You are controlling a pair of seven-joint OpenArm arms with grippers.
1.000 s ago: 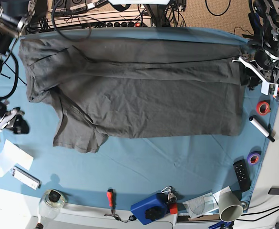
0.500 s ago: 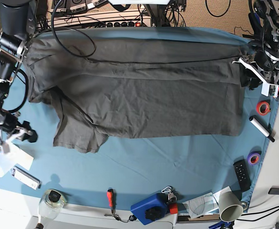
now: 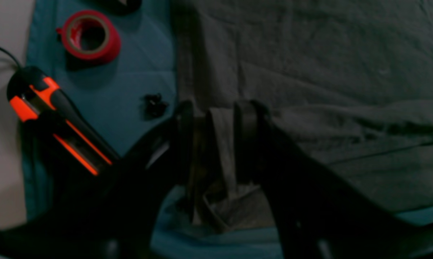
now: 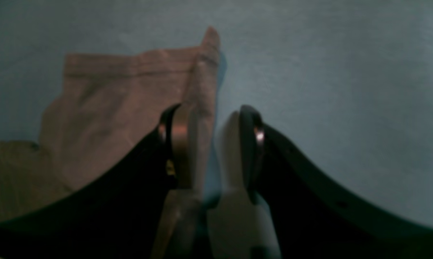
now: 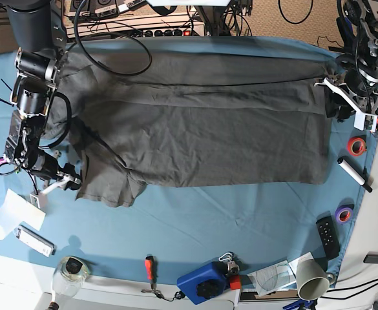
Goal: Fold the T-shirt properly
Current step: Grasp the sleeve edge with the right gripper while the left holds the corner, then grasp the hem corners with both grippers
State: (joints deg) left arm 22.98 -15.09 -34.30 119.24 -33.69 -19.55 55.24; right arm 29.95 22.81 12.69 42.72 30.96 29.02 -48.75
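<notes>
A: The T-shirt [image 5: 195, 123] lies spread on the blue-teal tablecloth [image 5: 195, 226], its long axis running side to side across the base view, hem end at that view's right, sleeve end at its left.

B: And the grippers?

A: One at each end. The left gripper [image 3: 213, 136] sits at the hem edge, jaws part open and empty, well above the grey cloth. The right gripper [image 5: 64, 183] is at the opposite end, just beside the lower sleeve [image 5: 108, 187], so it is the nearer arm for that sleeve; the shirt lies toward the table's middle from it.

B: Is the right one gripping?

A: Its jaws stand apart. The right wrist view shows one finger [image 4: 173, 144] touching the edge of a cloth flap, with bare tablecloth in the gap. Nothing pinched, as far as I can judge.

B: What does each view add?

A: Only the base view shows the whole shirt. The left wrist view shows the parted fingers with cloth below them, plus red tape [image 3: 90, 36] just beside the hem.
</notes>
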